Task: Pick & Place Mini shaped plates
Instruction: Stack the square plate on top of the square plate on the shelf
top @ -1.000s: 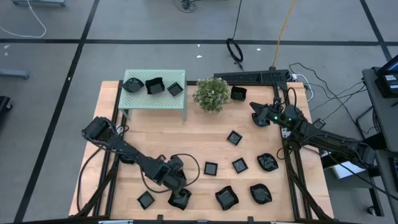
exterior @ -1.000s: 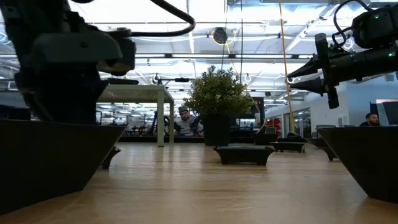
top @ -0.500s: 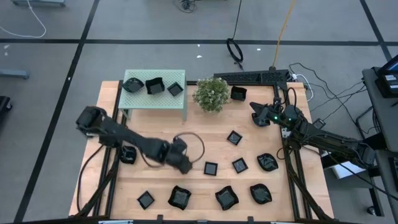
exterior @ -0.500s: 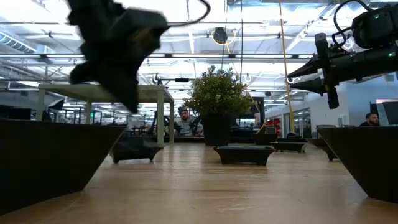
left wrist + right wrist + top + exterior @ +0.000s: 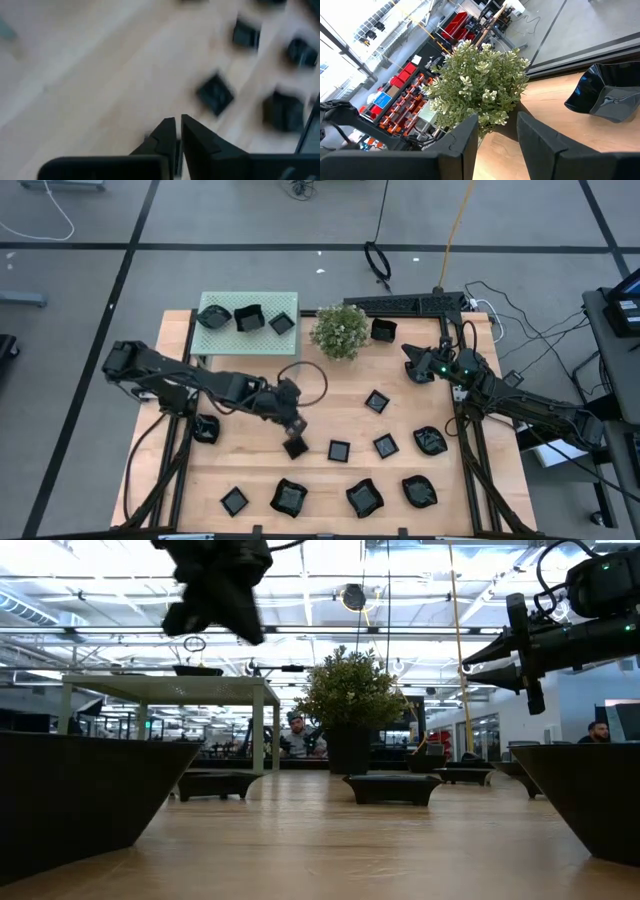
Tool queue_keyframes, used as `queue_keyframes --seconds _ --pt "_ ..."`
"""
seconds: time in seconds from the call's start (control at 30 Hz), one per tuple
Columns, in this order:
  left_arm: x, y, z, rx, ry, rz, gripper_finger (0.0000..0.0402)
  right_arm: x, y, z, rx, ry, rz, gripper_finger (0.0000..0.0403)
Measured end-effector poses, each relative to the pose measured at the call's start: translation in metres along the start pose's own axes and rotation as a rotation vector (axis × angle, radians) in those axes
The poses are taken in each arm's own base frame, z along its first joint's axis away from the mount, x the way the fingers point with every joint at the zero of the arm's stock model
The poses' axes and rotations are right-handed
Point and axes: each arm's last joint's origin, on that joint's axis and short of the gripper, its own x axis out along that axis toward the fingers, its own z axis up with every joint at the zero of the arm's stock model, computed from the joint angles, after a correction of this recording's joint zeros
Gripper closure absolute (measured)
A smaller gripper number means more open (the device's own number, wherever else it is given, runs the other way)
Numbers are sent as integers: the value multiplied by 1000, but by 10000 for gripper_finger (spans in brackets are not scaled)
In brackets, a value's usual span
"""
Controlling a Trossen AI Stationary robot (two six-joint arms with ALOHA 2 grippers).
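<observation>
My left gripper (image 5: 294,432) hangs high over the table's middle, its fingers (image 5: 167,132) almost together. A small black square mini plate (image 5: 298,448) shows below its tips, on the table. Several other mini plates lie on the wood, such as a square one (image 5: 338,450) and a wavy one (image 5: 288,497). Three more sit on the green stand (image 5: 250,346) at the far left. My right gripper (image 5: 410,366) waits open at the far right, facing the potted plant (image 5: 480,85). My left gripper is empty above the small square plate, with the fingers slanting down from the table's left. The fingers themselves partly hide the plate in the left wrist view. The plate lies below the tips, resting on the table.
The potted plant (image 5: 340,330) stands at the far middle, beside the green stand. A black plate (image 5: 607,95) lies just past my right gripper. A cable loop (image 5: 305,380) rides on the left arm. Bare wood lies between the stand and the middle plates.
My left gripper has risen from the near row of plates and gone toward the table's far edge. The arm's elbow has swung out toward the left. The wavy plate that it stood over has stayed in its place near the front edge.
</observation>
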Motion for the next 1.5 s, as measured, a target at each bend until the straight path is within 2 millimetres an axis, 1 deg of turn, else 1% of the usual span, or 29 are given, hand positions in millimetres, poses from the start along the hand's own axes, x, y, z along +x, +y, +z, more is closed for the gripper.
queue_keyframes --seconds 0.1,0.2,0.27,0.33,0.53,0.67,0.73,0.83,0.9,1.0,1.13,1.37,1.5 --pt "7 -4 -14 181 83 8 345 0 0 0 0 0 0 280" --pt "14 -12 -28 418 122 -4 326 0 0 0 0 0 0 280" --pt "18 -16 -37 606 147 -8 316 0 0 0 0 1 0 280" --pt "24 -18 -45 745 168 2 307 0 0 0 0 1 -1 280" --pt "43 -25 -66 1037 232 -8 286 0 0 0 0 0 0 280" --pt "58 -33 -83 1238 247 -52 282 0 0 0 0 0 0 280" --pt "64 -35 -89 1350 235 -26 282 0 0 0 0 1 -1 280" --pt "74 -34 -93 1502 207 74 282 0 0 0 0 0 -1 280" --pt "80 -33 -94 1529 214 94 282 0 0 0 0 0 0 280" --pt "85 -32 -98 1523 265 31 282 0 0 0 0 0 0 280" --pt "84 -35 -102 1524 285 -43 282 0 0 0 0 1 0 280" --pt "85 -34 -101 1515 283 -36 282 0 0 0 0 0 0 280" --pt "82 -37 -105 1484 276 -36 282 0 0 0 0 0 0 280"
